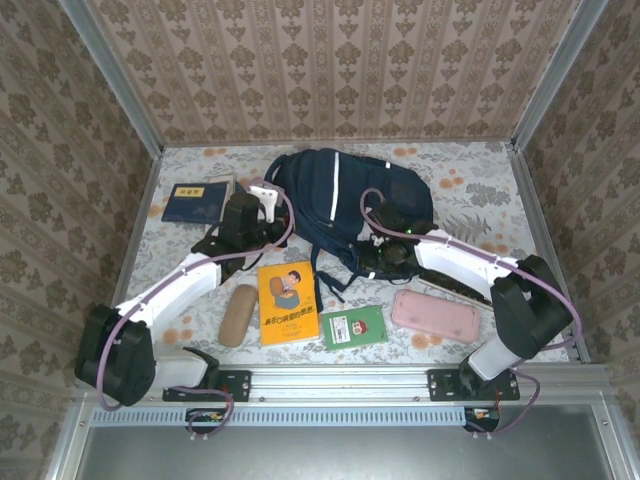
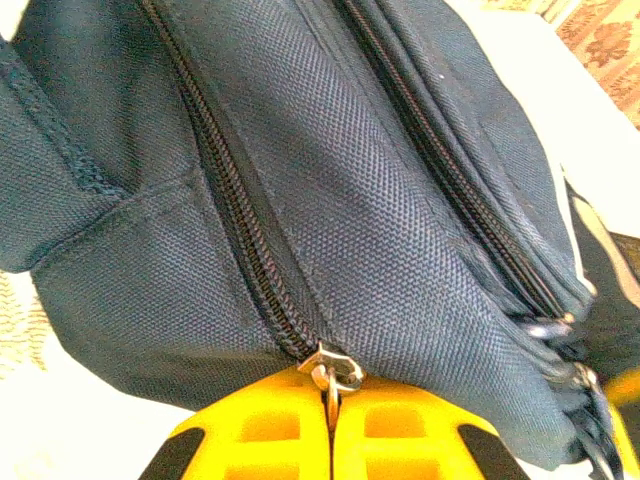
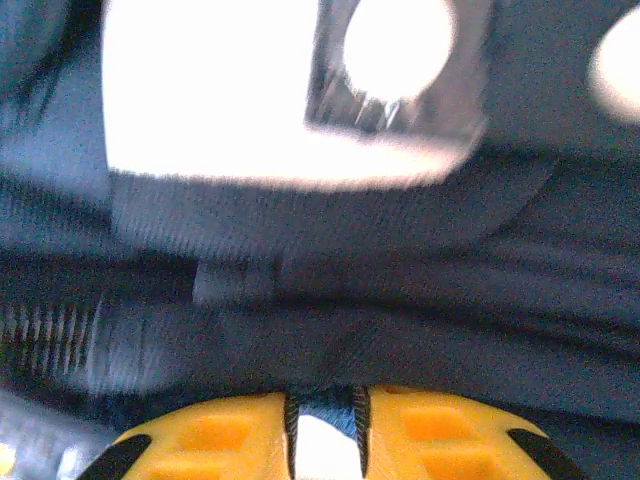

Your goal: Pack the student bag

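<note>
**Operator:** Where does the bag stand, and what have I got hold of?

**Notes:** The backpack [image 1: 340,195] lies at the far middle of the table [image 1: 470,175], with its zipper [image 2: 240,220] closed along the whole length visible from the left wrist. Your left gripper [image 2: 332,425] is at the bag's left side, fingers pressed together on the metal zipper pull [image 2: 334,378]. Your right gripper [image 3: 326,415] is at the bag's near right edge. Its fingers are drawn close, with a sliver of blue cloth in the narrow gap. That view is blurred, but it doesn't read as a pinch on the bag's fabric yet.

**Operator:** So which step is this?

**Notes:** Opening the bag, I'd judge. Nothing is packed yet. The navy book [image 1: 196,202] sits just left of the bag. The tan case [image 1: 238,315], yellow book [image 1: 288,302], green booklet [image 1: 353,327] and pink case [image 1: 434,314] lie in a row nearer the arm bases.

**Operator:** And the next move?

**Notes:** Draw the pull along the line of the teeth with your left gripper once your right has gripped the cloth and holds it taut. Pull in line, not upward, or the pull may slip out and the bag may drag across the table.
</note>
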### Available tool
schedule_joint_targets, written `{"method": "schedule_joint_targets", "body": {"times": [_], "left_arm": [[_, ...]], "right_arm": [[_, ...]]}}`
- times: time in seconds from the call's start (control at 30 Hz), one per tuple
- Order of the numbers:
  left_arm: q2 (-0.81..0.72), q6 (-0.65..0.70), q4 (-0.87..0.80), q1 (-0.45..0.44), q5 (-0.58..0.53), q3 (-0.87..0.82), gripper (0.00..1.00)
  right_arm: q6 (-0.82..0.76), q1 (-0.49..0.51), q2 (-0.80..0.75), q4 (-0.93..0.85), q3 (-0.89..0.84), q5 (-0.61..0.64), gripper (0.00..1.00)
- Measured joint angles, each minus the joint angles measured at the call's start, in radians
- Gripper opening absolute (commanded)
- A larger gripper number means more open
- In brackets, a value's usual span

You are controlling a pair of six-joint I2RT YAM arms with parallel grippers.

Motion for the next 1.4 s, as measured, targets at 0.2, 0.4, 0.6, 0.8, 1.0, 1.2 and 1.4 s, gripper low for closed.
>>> {"method": "schedule_joint_targets", "body": {"times": [0.2,0.4,0.6,0.8,1.0,1.2,1.4], "left_arm": [[-0.048,-0.026,-0.004,-0.071,0.011,-0.045,0.0],[-0.025,-0.03,0.001,-0.158,0.017,-0.063,0.0],[0.04,-0.037,0.015,-0.193,0.032,-0.055,0.0],[0.117,-0.045,0.039,-0.217,0.048,-0.003,0.0],[0.163,-0.06,0.068,-0.234,0.059,0.034,0.0],[0.172,-0.063,0.068,-0.25,0.055,0.056,0.0],[0.172,-0.064,0.064,-0.253,0.035,0.056,0.0]], "right_arm": [[-0.049,-0.109,0.113,-0.04,0.135,0.121,0.31],[-0.052,-0.223,0.15,-0.048,0.238,0.19,0.41],[0.077,-0.235,-0.024,-0.038,0.182,0.056,0.51],[0.385,-0.213,-0.207,0.135,-0.01,-0.188,0.6],[0.661,-0.146,-0.177,0.313,-0.124,-0.297,0.61],[0.803,-0.13,-0.102,0.47,-0.142,-0.332,0.56],[0.895,-0.111,-0.066,0.609,-0.168,-0.33,0.43]]}}
